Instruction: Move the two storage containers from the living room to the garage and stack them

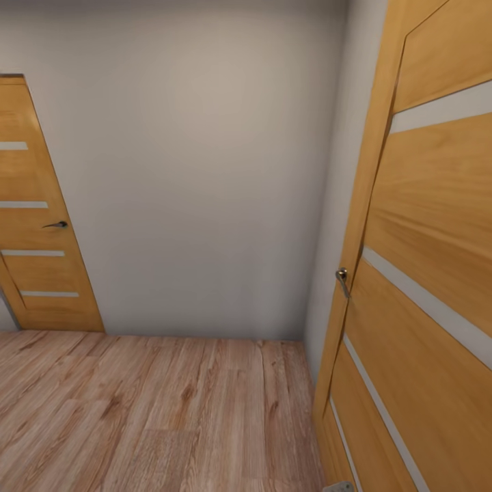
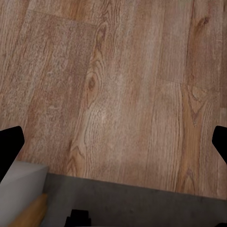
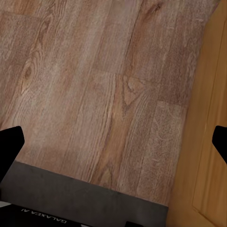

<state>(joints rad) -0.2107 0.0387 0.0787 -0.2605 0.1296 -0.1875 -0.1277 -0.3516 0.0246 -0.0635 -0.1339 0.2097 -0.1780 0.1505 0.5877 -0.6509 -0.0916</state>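
Note:
The two storage containers are out of view, and only a strip of the garage's grey floor shows. In the left wrist view my left gripper (image 2: pixel 113 142) is open, its black fingertips (image 2: pixel 10 141) far apart over light wood planks, with nothing between them. My right gripper (image 3: pixel 113 142) is open too, its fingertips (image 3: pixel 11 140) spread above the same plank floor, right next to an orange wooden door panel (image 3: pixel 208 109). Neither gripper holds anything.
A grey wall (image 1: pixel 205 171) stands straight ahead across a light wood plank floor (image 1: pixel 150 410). A tall orange wooden door (image 1: pixel 424 273) with a metal handle (image 1: pixel 342 277) stands close on the right. Another such door (image 1: pixel 34 225) is at the far left. My dark base edge (image 2: pixel 137 205) lies below the grippers.

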